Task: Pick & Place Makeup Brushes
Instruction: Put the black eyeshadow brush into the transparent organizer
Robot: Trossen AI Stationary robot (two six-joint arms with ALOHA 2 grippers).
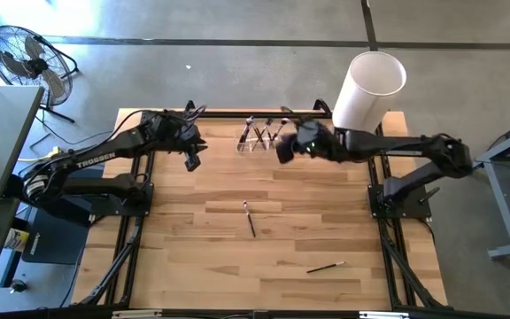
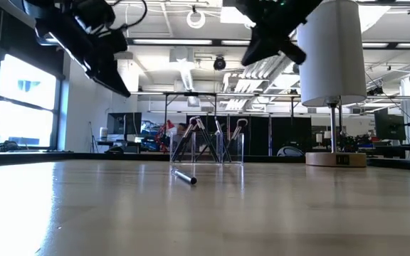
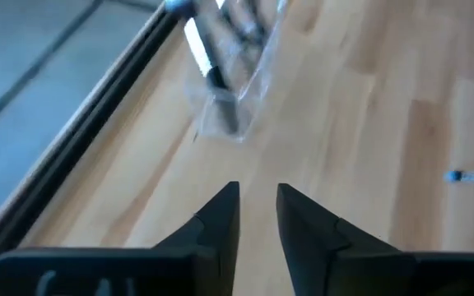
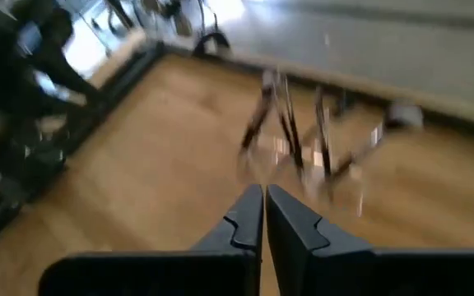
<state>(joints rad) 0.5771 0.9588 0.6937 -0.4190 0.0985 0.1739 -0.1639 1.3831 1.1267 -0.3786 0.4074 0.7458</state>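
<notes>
A small clear holder (image 1: 258,136) stands near the table's far edge with several makeup brushes leaning in it; the low view shows the holder (image 2: 206,147) too. One brush (image 1: 249,218) lies flat mid-table and shows in the low view as a brush (image 2: 185,177). Another brush (image 1: 326,266) lies toward the near right. My left gripper (image 1: 191,159) hovers left of the holder, narrowly open and empty (image 3: 257,193). My right gripper (image 1: 283,151) hangs just right of the holder, shut and empty (image 4: 264,191). Both are raised above the table in the low view.
A big white cylinder (image 1: 367,89) stands on a wooden base (image 2: 337,158) at the far right corner, behind my right arm. A black frame bar (image 1: 237,113) runs along the far edge. Bare wood lies between the two loose brushes and along the near edge.
</notes>
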